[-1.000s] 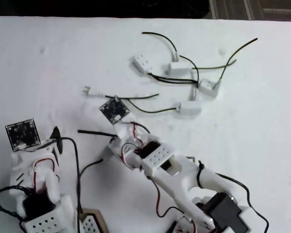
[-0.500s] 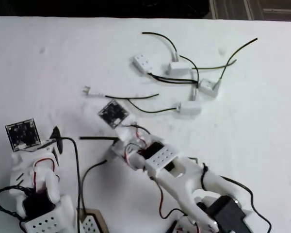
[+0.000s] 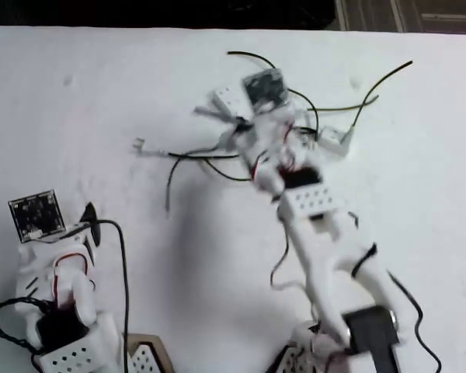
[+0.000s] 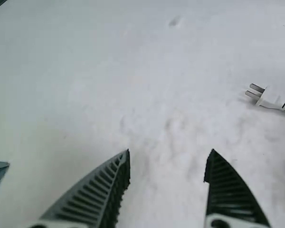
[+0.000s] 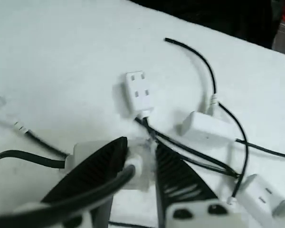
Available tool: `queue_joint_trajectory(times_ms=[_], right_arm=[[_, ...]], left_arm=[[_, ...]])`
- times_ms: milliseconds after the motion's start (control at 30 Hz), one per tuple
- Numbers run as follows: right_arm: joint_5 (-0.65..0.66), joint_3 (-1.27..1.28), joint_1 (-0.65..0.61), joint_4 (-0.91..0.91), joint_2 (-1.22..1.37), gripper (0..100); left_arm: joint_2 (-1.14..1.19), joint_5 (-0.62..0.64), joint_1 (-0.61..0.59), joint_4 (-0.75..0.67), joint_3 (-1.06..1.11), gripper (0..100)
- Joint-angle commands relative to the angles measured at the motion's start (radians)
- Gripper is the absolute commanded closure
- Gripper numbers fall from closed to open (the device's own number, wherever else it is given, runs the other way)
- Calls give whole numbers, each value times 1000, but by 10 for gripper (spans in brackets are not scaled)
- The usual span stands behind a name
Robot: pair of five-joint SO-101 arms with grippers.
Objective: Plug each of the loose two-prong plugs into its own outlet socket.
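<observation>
The right claw (image 5: pixel 140 145) is clenched on a white plug (image 5: pixel 135 166), whose black cord (image 5: pixel 38 158) trails off across the table. Near it lies a white socket block (image 5: pixel 140 90). The left claw (image 4: pixel 168 154) hangs released above the white table (image 4: pixel 85 71). A loose two-prong plug (image 4: pixel 263 96) lies well apart from it.

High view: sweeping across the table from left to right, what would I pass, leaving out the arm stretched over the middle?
Left arm → loose two-prong plug → white outlet socket → tip of a black cable.
</observation>
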Motion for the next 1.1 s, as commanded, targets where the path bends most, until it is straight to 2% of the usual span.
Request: queue_joint_trajectory(times_ms=[0, 200, 333, 467, 633, 700, 800, 1067], right_arm=[[5, -196, 102, -10, 136, 981], [6, -368, 226, -8, 351, 981], [6, -381, 260, 1, 367, 978], [8, -385, 269, 117, 367, 975], [6, -384, 263, 283, 292, 847], [6, -385, 257, 337, 234, 810], [11, -385, 226, 363, 153, 808], [14, -404, 10, 292, 166, 808]], left_arm=[[-10, -8, -5, -20, -3, 740], [-10, -8, -5, -37, 15, 740], [-10, -8, -5, -41, 17, 740], [-10, -8, -4, -41, 17, 739], [-10, -8, -4, -40, 18, 738], [-10, -8, -4, -40, 18, 738], [-10, -8, -4, -40, 18, 738], [-10, -8, -4, -38, 18, 737]])
